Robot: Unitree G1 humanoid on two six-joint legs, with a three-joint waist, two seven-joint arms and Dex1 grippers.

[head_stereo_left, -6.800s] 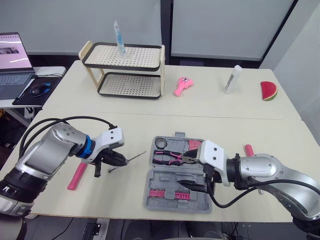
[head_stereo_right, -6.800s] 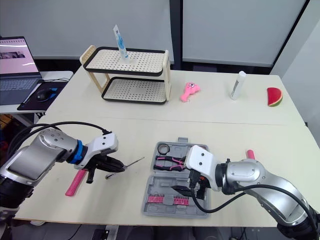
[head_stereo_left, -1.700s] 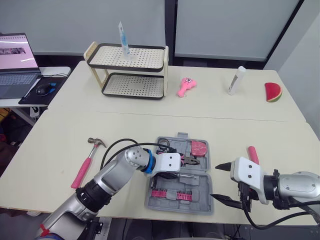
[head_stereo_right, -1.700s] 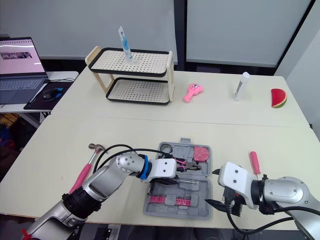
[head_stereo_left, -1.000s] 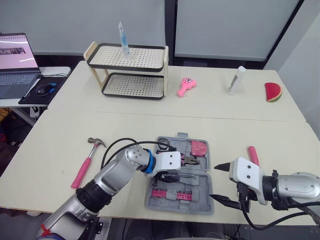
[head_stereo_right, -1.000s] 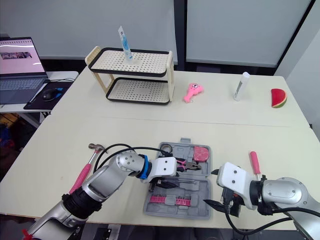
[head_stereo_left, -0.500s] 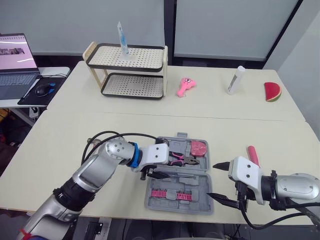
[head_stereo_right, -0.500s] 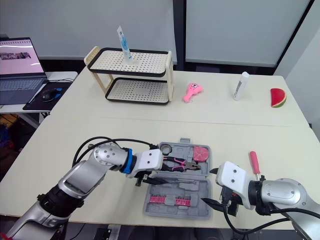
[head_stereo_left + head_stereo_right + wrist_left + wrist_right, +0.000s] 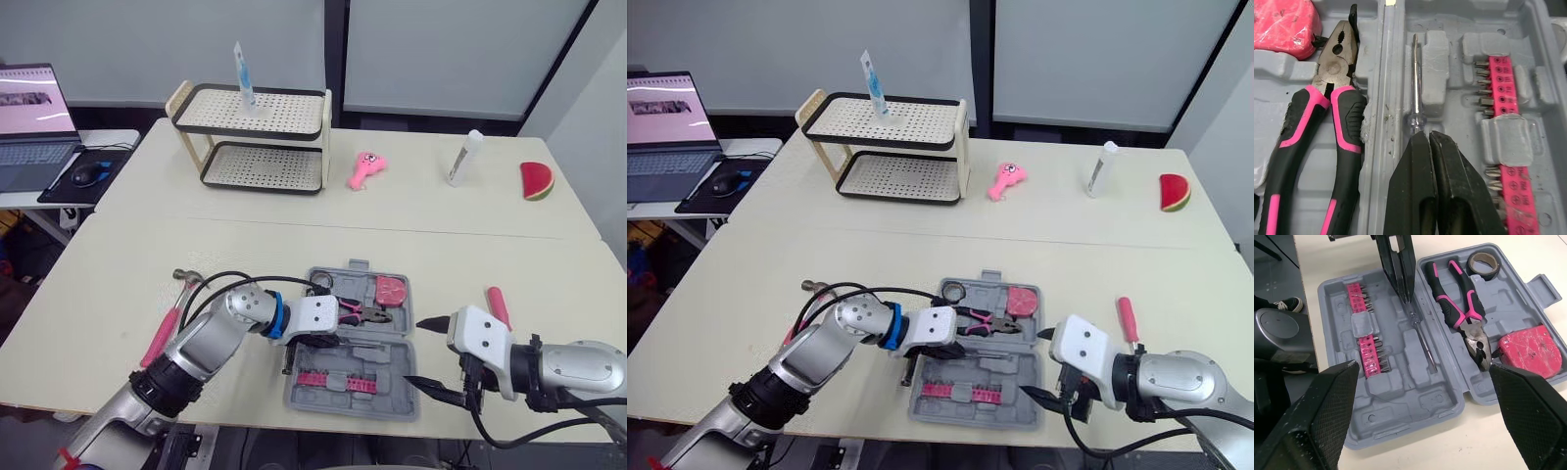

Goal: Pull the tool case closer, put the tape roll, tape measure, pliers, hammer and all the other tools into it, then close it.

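The grey tool case (image 9: 392, 397) lies open near the table's front edge. It holds the black tape roll (image 9: 318, 282), the red tape measure (image 9: 390, 290), the pink-handled pliers (image 9: 1327, 122), pink bit strips (image 9: 1503, 107) and a thin screwdriver (image 9: 1415, 93). My left gripper (image 9: 1423, 134) reaches in from the left, shut, its tips at the end of the screwdriver's clear handle. My right gripper (image 9: 426, 352) hangs wide open just right of the case, holding nothing. The hammer (image 9: 162, 333) lies on the table left of the case. A pink-handled screwdriver (image 9: 495, 304) lies to the case's right.
At the back stand a two-tier rack (image 9: 260, 137), a pink toy (image 9: 364, 168), a white tube (image 9: 460, 157) and a watermelon slice (image 9: 534, 181). A laptop (image 9: 29, 117) sits on a side table to the far left.
Since 6.8 s ago my left gripper brought the thin screwdriver from the table into the case, and my right gripper drew back to the right. In the last half second the left fingers closed.
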